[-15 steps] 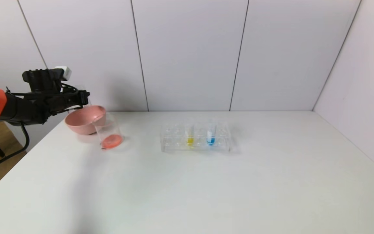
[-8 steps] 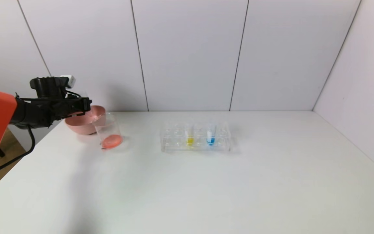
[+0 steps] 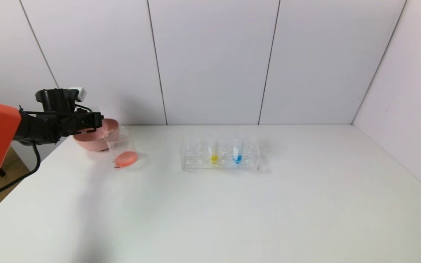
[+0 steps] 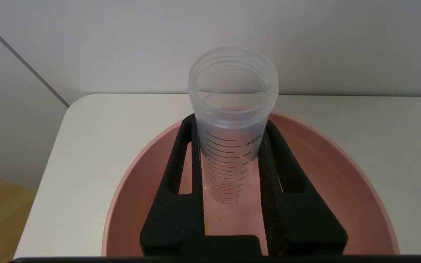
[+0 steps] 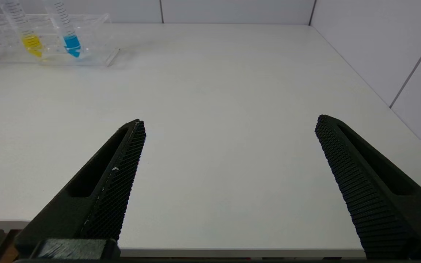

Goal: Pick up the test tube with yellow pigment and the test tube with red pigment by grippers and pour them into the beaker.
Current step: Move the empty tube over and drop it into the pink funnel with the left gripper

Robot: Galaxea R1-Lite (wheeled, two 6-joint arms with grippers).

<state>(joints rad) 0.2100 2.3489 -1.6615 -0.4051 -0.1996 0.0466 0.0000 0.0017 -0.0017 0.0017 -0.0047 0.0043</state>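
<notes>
Left gripper (image 4: 230,146) lowered slightly, clamping emptied test tube (image 4: 232,109) between jaws over pink bowl (image 4: 342,175), right gripper (image 5: 230,126) open.

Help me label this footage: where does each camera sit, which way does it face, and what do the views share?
Head view: high on the robot, looking down the table at rack, beaker; left gripper shows.
Left wrist view: behind the left gripper, facing the empty tube it clamps over the pink bowl.
Right wrist view: behind the open right gripper, at the table's near edge.
Shared: head and right wrist views show yellow tube and blue tube.
</notes>
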